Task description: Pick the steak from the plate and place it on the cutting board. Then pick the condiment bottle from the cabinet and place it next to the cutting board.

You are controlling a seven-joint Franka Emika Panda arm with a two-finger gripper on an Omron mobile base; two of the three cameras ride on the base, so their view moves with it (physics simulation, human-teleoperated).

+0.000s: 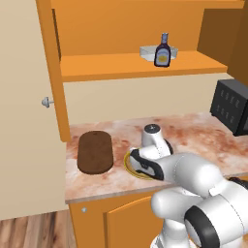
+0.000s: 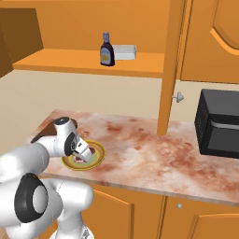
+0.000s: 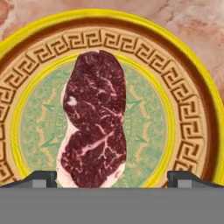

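Note:
The dark red steak [image 3: 94, 120] with whitish marbling lies in the pale green centre of the plate [image 3: 183, 113], whose rim is yellow and brown. My gripper [image 3: 112, 179] hangs close above it, open, with one fingertip on each side of the steak's near end. From the left base view the hand covers most of the plate [image 1: 127, 163] [image 2: 97, 157]. The dark brown cutting board [image 1: 95, 152] lies bare on the counter left of the plate. The navy condiment bottle [image 1: 163, 51] [image 2: 107, 50] stands upright on the shelf of the open orange cabinet [image 1: 121, 66].
A clear tray [image 1: 147, 51] [image 2: 125, 51] sits behind the bottle on the shelf. The orange cabinet door [image 1: 24, 111] with its round knob [image 1: 47, 102] stands open at the left. A black appliance [image 2: 219, 123] stands on the counter to the right.

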